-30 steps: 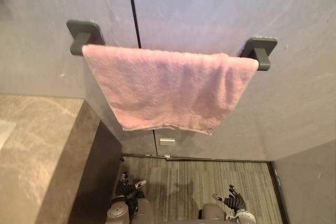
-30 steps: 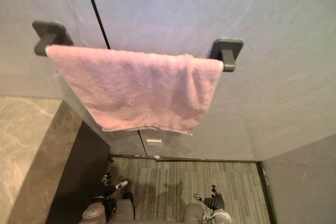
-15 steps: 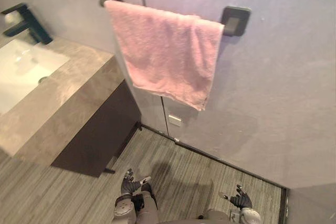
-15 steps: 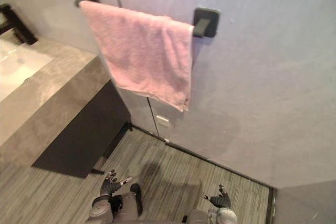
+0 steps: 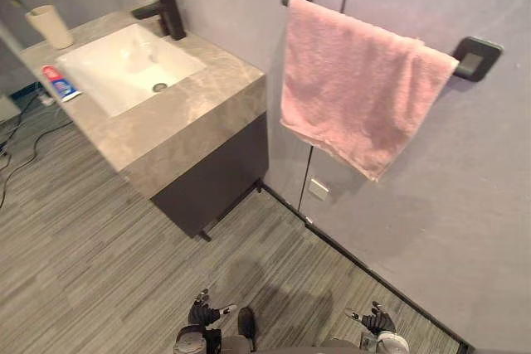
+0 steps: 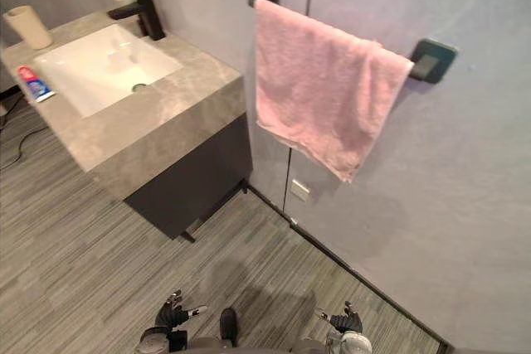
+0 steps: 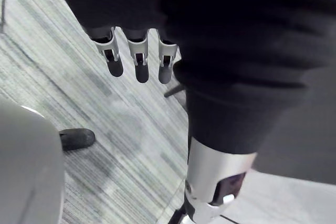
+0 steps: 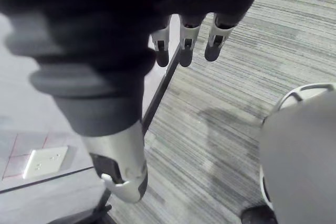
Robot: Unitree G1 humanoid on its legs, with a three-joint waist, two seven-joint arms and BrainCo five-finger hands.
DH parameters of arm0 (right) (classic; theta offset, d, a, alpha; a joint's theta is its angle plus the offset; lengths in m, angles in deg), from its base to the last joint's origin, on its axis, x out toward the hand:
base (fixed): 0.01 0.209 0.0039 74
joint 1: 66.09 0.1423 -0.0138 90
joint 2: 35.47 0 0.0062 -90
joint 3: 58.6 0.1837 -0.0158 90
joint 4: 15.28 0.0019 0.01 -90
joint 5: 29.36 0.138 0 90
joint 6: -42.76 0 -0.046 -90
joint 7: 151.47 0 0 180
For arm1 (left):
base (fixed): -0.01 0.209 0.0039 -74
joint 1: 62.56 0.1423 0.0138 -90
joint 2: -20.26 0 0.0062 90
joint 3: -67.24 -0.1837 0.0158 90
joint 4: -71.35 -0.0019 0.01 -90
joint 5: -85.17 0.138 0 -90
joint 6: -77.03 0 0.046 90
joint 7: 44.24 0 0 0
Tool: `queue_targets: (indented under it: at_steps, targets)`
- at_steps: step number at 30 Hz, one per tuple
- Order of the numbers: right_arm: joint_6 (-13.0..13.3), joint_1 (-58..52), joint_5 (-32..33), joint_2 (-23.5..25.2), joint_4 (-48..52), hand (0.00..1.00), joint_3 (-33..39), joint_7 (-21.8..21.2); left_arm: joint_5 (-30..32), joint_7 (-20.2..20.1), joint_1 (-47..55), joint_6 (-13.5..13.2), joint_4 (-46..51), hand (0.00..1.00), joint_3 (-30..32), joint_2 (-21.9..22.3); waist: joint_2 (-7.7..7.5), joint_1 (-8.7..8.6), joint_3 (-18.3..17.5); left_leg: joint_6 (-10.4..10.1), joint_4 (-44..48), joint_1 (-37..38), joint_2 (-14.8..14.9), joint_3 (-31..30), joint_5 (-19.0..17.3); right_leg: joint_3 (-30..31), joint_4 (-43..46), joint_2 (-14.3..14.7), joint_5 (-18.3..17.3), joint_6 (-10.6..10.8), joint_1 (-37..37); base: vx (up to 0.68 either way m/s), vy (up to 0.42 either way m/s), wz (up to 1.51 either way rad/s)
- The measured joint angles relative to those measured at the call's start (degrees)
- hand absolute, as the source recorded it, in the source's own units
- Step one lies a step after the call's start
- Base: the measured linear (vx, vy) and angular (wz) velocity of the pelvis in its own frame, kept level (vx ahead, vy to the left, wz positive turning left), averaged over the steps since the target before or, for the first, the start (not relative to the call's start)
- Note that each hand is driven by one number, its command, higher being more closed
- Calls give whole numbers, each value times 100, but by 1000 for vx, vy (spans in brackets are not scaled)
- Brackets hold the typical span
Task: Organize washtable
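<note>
The left hand [image 5: 202, 314] and right hand [image 5: 379, 322] hang empty, fingers relaxed — tube [image 5: 60, 83] print unreadable.

Pink towel [image 5: 357, 97], white basin [image 5: 124, 68], black tap [image 5: 162, 7], grey striped floor [image 5: 108, 263]

Left robot hand [image 5: 202, 314], right robot hand [image 5: 380, 321] — fingers relaxed

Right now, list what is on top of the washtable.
A cup at the far corner, a tube beside the sink, and a black tap. Nothing lies over them; the cup's inside cannot be made out.
</note>
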Motion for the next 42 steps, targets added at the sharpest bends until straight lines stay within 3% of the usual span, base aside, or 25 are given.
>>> queue_targets:
  at_steps: [4,5,9,11,12,13,14,15,16,18,21,22,23,24,26,29,30,32,33,36,37,39,40,41,42]
  targets:
    - [-3,67,59,35,13,0,38,6,-18,-5,6,4,133,0,512,93,-63,16,194,89,43,-390,-223,-143,-114,-517,-71,-151,-368,141,-90,-120,40,116]
    - [-5,79,80,88,20,0,95,16,-52,-4,-19,4,155,0,604,123,-167,7,227,144,211,-578,-184,207,-203,-816,-107,-275,-260,241,-64,8,55,128]
    - [-41,129,137,-34,10,0,198,26,-235,15,-17,30,219,0,828,148,-39,1,407,454,1310,-872,354,2095,-365,-1520,374,-630,-168,209,131,104,101,126]
    - [-48,186,145,-1,179,0,291,37,-251,49,-29,21,237,0,1052,124,-136,132,442,572,1220,-816,120,2053,-269,-1443,608,-891,-140,185,114,98,190,57]
    - [-33,203,152,125,318,0,313,44,-319,53,-112,17,242,0,1171,94,-374,208,513,119,1401,-911,69,2203,-612,-1413,577,-1066,-131,234,98,75,183,40]
    - [-31,229,160,178,371,0,350,46,-360,62,-198,32,241,0,1299,78,-412,226,523,161,1752,-1032,209,2434,-926,-1446,541,-1130,-117,258,101,66,105,24]
    - [-19,253,171,213,406,0,349,86,-364,69,-230,62,247,0,1455,81,-389,207,492,320,2494,-1303,685,2784,-1325,-1555,456,-1136,-44,377,102,71,64,20]
    - [12,262,176,202,393,0,344,140,-376,77,-206,64,253,0,1502,78,-371,208,485,163,3284,-1504,1452,3179,-1652,-1680,268,-1085,57,557,221,164,257,39]
    - [-31,226,178,202,389,0,364,154,-368,69,-252,69,229,0,1472,76,-278,131,446,228,3521,-1497,1764,3509,-1628,-1712,66,-1122,153,760,459,198,355,57]
    - [-93,72,170,190,330,0,398,169,-338,62,-379,56,194,0,1259,78,-419,188,404,582,3517,-1475,1296,3463,-1769,-1685,-126,-1418,518,883,565,257,447,56]
    - [-87,181,128,344,57,0,341,114,-275,45,-387,29,146,0,946,-63,-403,213,347,650,4182,-1620,993,2971,-2381,-1312,129,-1723,972,967,622,276,414,31]
    - [-94,220,116,343,-28,0,335,110,-220,39,-388,32,94,0,914,-73,-347,242,318,688,4177,-1579,949,2935,-2594,-1206,358,-1798,1022,884,530,200,499,9]
    - [-122,272,111,321,-92,0,225,99,-117,36,-400,43,32,0,785,-137,-365,293,307,739,4067,-1496,723,2909,-2686,-796,1161,-2045,845,12,119,126,399,19]
    - [-116,271,112,280,-55,0,162,100,-107,35,-395,62,9,0,734,-184,-351,267,316,788,3867,-1413,537,2803,-2676,-302,1659,-1951,599,-188,-170,98,372,33]
    - [-77,268,119,216,-56,0,62,104,-37,29,-298,130,-60,0,716,-313,-290,107,362,813,3334,-1044,190,2610,-2615,661,2432,-1367,71,188,-663,73,258,54]
    - [-25,257,216,58,-23,0,-155,99,51,25,-114,168,-148,0,717,-281,-278,62,428,654,2326,-190,-294,2597,-2555,720,2979,-581,-495,-20,-1670,98,230,17]
    - [-16,244,245,115,90,0,-164,107,48,24,-117,192,-196,0,731,-273,-387,6,418,413,2432,-32,-287,2704,-2786,430,2762,-352,-524,-81,-2075,115,165,33]
    - [77,222,346,121,367,0,-79,110,40,-4,-217,239,-190,0,764,-273,-361,-122,629,805,2981,-39,-319,2460,-3016,199,2525,-191,-369,-45,-2546,178,65,59]
    - [83,199,352,118,368,0,-78,106,10,-28,-211,258,-187,0,885,-227,-419,-80,618,726,2897,111,-469,2439,-3076,162,2072,-78,-185,-133,-2683,338,143,48]
    - [68,-33,378,-63,529,0,-85,72,1,-90,-272,253,-206,0,972,130,-128,-76,521,359,2211,672,-717,2088,-2858,155,1310,591,138,-412,-2672,360,204,62]
    - [72,-246,372,-90,636,0,-47,66,10,-108,-289,249,-201,0,1038,266,-21,-235,505,366,2240,831,-870,1723,-2700,-40,1333,720,209,-780,-2519,545,252,133]
    - [11,-552,345,19,691,0,-2,26,107,-146,-240,238,-79,0,1118,364,-146,-339,430,300,2824,843,-1239,1506,-2744,-437,1099,835,265,-1532,-2034,615,245,101]
    - [-72,-499,361,-121,814,0,-14,20,111,-175,-255,262,-35,0,1313,537,143,-324,524,18,4266,475,-828,1554,-2686,-208,973,939,154,-1524,-1688,538,193,13]
    - [-74,-501,354,-127,857,0,-7,19,111,-171,-188,257,18,0,1361,543,178,-296,489,32,4991,274,-560,1687,-2692,-142,930,977,122,-1472,-1576,629,198,-24]
    - [-49,-475,346,-117,861,0,-22,18,110,-174,-73,258,117,0,1459,529,168,-252,486,35,6069,41,6,1770,-2699,42,871,1047,-7,-1363,-1266,413,90,-45]
